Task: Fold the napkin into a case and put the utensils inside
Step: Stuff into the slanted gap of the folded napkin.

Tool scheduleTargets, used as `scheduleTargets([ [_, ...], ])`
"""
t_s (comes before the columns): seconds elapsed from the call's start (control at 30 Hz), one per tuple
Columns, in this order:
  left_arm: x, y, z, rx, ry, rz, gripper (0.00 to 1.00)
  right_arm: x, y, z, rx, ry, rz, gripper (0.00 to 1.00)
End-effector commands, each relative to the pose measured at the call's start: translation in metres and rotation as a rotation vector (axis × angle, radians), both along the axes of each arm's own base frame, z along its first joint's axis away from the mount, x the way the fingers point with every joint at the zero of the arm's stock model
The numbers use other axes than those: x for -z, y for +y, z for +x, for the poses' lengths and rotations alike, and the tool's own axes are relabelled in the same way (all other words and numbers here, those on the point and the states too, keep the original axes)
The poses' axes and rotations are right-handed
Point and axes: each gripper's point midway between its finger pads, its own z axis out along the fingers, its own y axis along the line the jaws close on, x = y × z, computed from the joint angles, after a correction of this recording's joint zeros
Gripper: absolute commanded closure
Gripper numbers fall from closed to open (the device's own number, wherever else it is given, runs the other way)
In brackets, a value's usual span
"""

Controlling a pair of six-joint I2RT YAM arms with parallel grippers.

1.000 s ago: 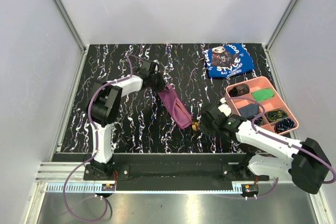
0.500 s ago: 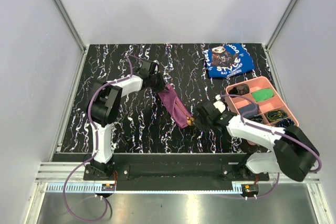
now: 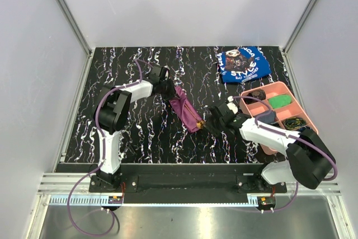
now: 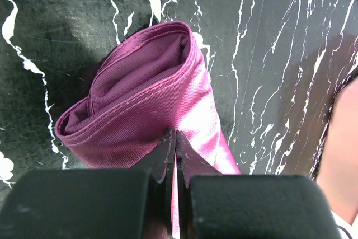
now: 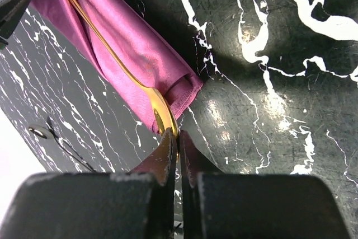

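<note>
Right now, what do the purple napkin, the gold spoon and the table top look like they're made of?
The napkin looks like woven cloth, maybe a satin-like synthetic: fine ribbed weave, stitched hem, soft sheen. The spoon looks like polished gold-coloured metal: thin, rigid, with a bright glint. The table top is black with white veins like marble, semi-gloss; probably a printed laminate, though real stone cannot be ruled out.

Case [image 3: 184, 109] lay mid-table [image 3: 134, 138], spoon [image 5: 158, 111] lay lengthwise along case, bowl at case's near right end, tray [image 3: 299, 107] stood right of case, cloth [image 3: 243, 64] lay behind-right of case.
</note>
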Motion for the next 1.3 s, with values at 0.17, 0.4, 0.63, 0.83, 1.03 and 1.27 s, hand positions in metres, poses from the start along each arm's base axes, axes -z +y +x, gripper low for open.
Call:
scheduleTargets([
  [0.17, -0.008, -0.004, 0.009, -0.002, -0.029, -0.012, 1.0, -0.027, 0.017, 0.03, -0.022, -0.051, 0.065, 1.0],
  [0.4, -0.046, -0.008, 0.023, 0.007, -0.09, -0.076, 0.96, -0.014, 0.022, 0.039, -0.018, -0.032, 0.07, 1.0],
  [0.63, -0.044, 0.013, 0.048, -0.05, -0.071, -0.075, 0.94, -0.01, 0.023, 0.047, -0.014, -0.046, 0.092, 1.0],
  [0.83, -0.048, 0.01, 0.046, -0.048, -0.068, -0.09, 0.96, -0.006, 0.03, 0.058, -0.02, -0.038, 0.105, 1.0],
  [1.03, -0.086, 0.013, 0.041, -0.053, -0.144, -0.121, 0.88, -0.001, 0.036, 0.07, -0.028, -0.055, 0.119, 1.0],
  [1.27, -0.089, 0.035, 0.057, -0.089, -0.186, -0.062, 0.87, -0.011, 0.037, 0.07, -0.038, -0.091, 0.16, 1.0],
])
